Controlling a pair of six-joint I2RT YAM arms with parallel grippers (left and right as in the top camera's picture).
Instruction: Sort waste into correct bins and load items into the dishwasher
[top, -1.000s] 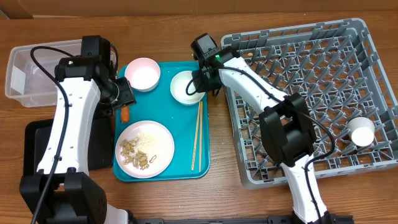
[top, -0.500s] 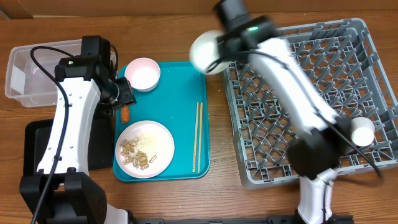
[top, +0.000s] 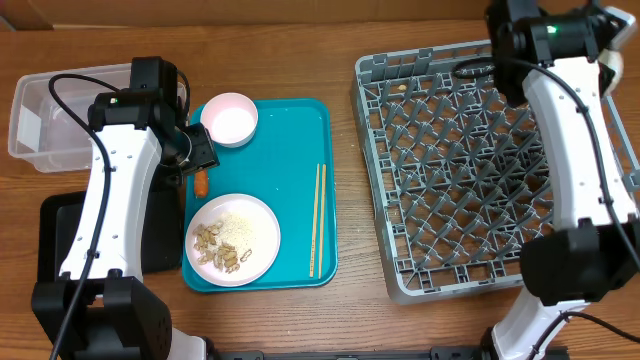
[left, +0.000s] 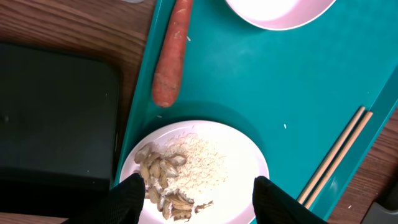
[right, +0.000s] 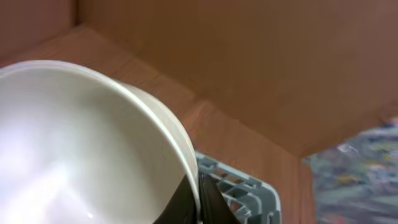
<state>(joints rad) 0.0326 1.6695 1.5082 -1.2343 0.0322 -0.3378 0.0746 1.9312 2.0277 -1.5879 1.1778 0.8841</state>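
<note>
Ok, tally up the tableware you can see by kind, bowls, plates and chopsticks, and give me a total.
Bowls: 2, a pink bowl and a white bowl
Plates: 1
Chopsticks: 2
Total: 5

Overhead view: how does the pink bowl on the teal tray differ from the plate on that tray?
The pink bowl is empty; the plate carries beige food scraps. The pink bowl is smaller across and deeper; the plate is wider and flat. Both are round, pale, and sit on the teal tray.
</note>
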